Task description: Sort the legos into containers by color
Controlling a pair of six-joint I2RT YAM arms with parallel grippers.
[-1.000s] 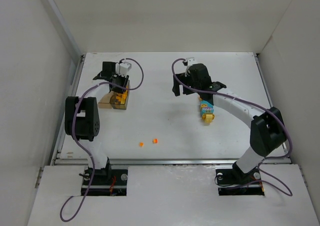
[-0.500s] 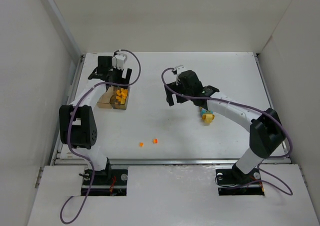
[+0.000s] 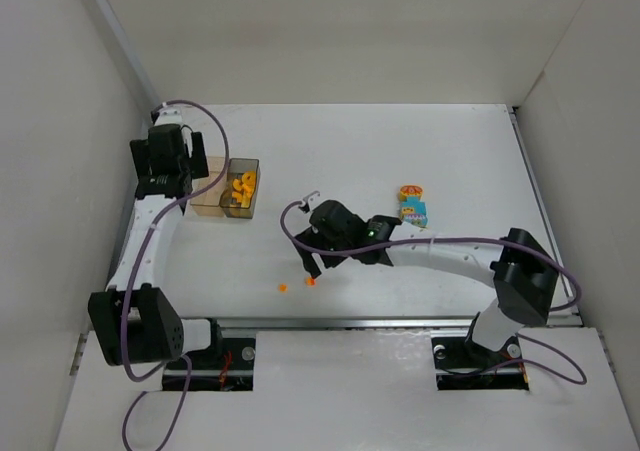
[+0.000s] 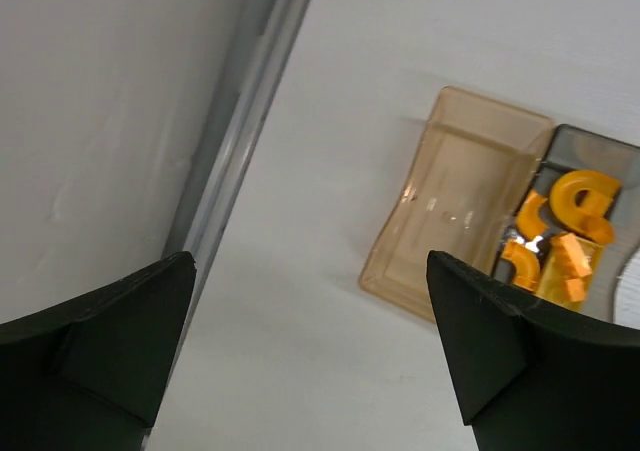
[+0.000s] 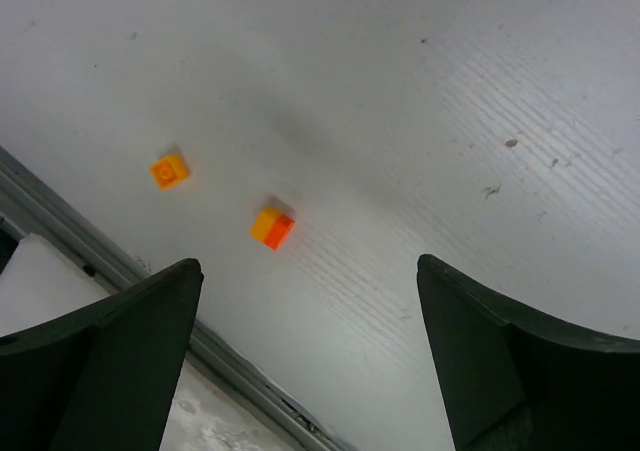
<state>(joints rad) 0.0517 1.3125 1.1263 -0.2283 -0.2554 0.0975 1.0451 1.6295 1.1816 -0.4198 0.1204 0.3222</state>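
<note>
Two joined containers sit at the back left: a tan-clear one [image 3: 207,201] [image 4: 455,196] with nothing in it, and a dark grey one [image 3: 240,187] [image 4: 585,186] holding several orange curved legos [image 4: 560,236]. My left gripper [image 3: 168,176] [image 4: 310,263] hangs open and empty just left of them. Two small orange legos [image 3: 283,288] [image 3: 310,281] lie near the table's front edge, also in the right wrist view [image 5: 169,170] [image 5: 272,225]. My right gripper [image 3: 312,263] [image 5: 308,266] hovers open above them, touching neither. A cluster of cyan, yellow and orange-red bricks [image 3: 412,204] lies at the right.
A metal rail [image 5: 150,281] runs along the table's front edge close below the two small orange pieces. The left wall and its rail [image 4: 235,141] stand right beside my left gripper. White walls enclose the table on three sides.
My left gripper opened and drew back left from over the grey container. My right arm swung from the brick cluster toward the front, to above the two small orange pieces.
</note>
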